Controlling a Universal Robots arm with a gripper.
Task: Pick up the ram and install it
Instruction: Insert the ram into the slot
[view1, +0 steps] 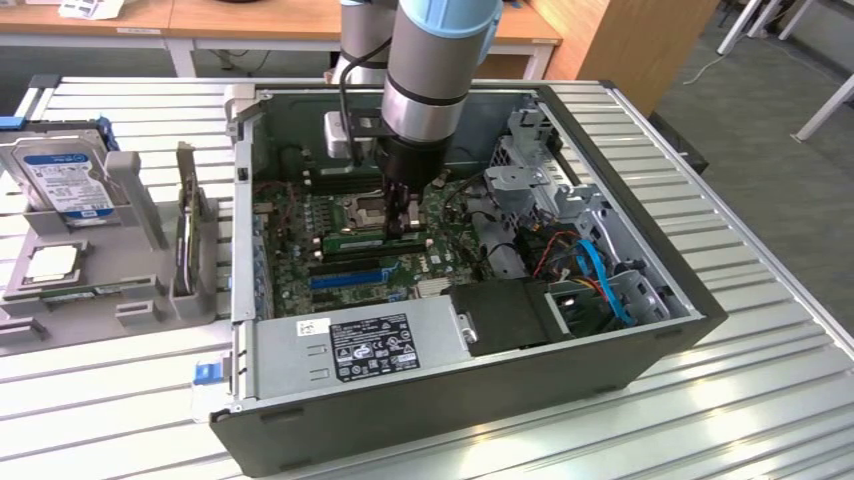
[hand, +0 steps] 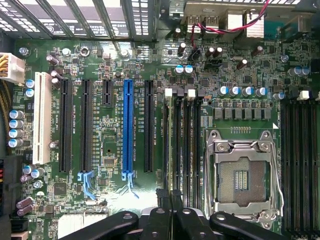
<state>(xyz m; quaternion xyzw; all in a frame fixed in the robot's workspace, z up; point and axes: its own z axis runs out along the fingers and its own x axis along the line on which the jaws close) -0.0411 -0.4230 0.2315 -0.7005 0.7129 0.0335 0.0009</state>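
Gripper (view1: 402, 230) jaws pressed near together, seemingly pinching the ram (view1: 358, 241) by its top edge; ram directly beneath jaws, at memory slots (hand: 186, 150); judged light, stiff, thin, fragile; hold board edges, not chips.

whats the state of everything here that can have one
computer case: lying on its side, open
ram: on edge at the memory slots, seating unclear
gripper: shut, down at the ram
cpu socket: empty, frame down
blue slot: empty
hard drive: upright in its holder
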